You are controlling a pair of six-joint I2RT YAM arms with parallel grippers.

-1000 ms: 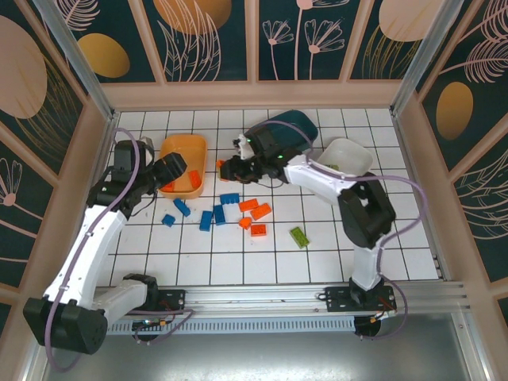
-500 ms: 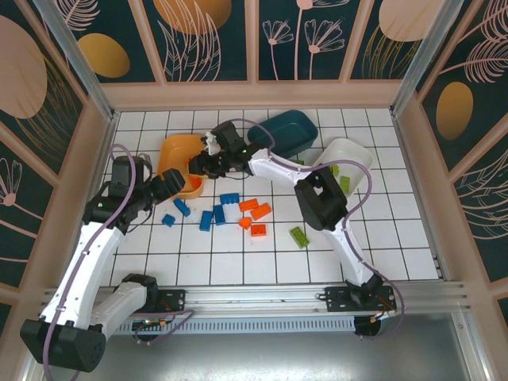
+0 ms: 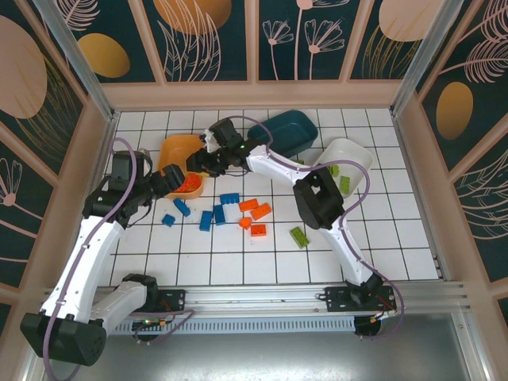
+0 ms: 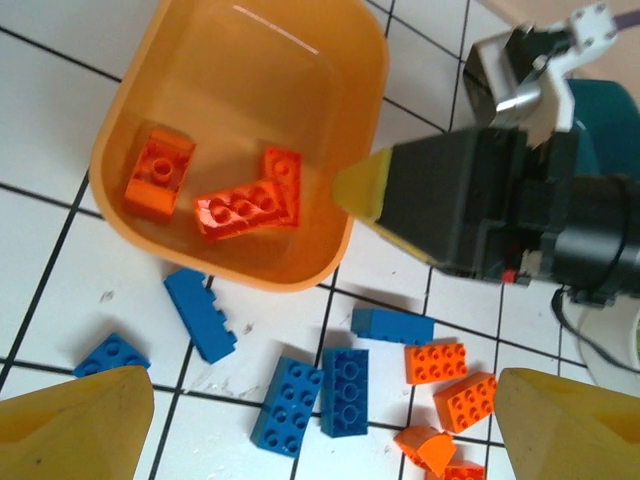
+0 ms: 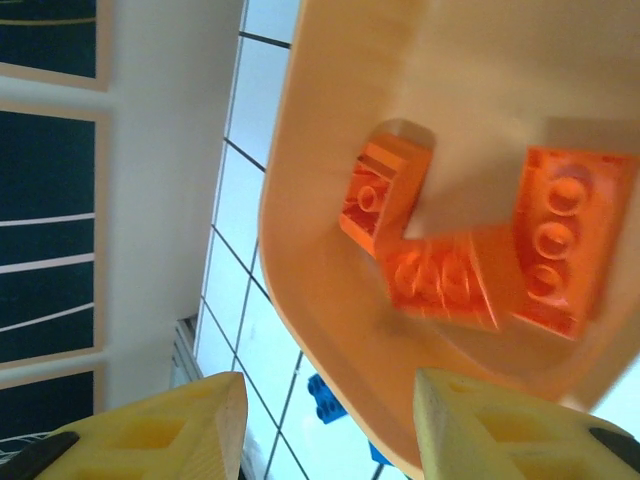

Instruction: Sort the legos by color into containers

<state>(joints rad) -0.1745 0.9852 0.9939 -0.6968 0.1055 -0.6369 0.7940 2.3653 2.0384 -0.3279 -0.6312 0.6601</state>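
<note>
**As the right tool [image 5: 330, 420] opens over the orange tray [image 4: 300, 90], three orange bricks [image 4: 245, 205] lie inside it**

A second ago the right tool was back beside the dark teal tray [image 3: 298, 127], at the middle of the table's far edge. It now hangs over the orange tray near the table's far left corner. Its jaws are apart with nothing between them. It seemed to carry an orange brick at its tips on the way over, and one of the three on the tray floor is probably that brick. The overhead view is too small to be sure.

The left tool [image 4: 320, 425] hovers just off the tray's near rim, much where it was. Its jaws are wide and empty above the loose blue bricks [image 3: 206, 218].

For the sort, the orange tray has likely gained a brick, and both tools are free for a fresh pick. Four orange bricks [image 3: 254, 213] lie loose in the middle of the table. Five blue ones lie just to their left, and one lime green brick [image 3: 299, 236] lies nearer the front edge. The white tray [image 3: 353, 152], toward the far right corner, holds two green bricks [image 3: 346, 184]. I can make out no bricks in the teal tray.
</note>
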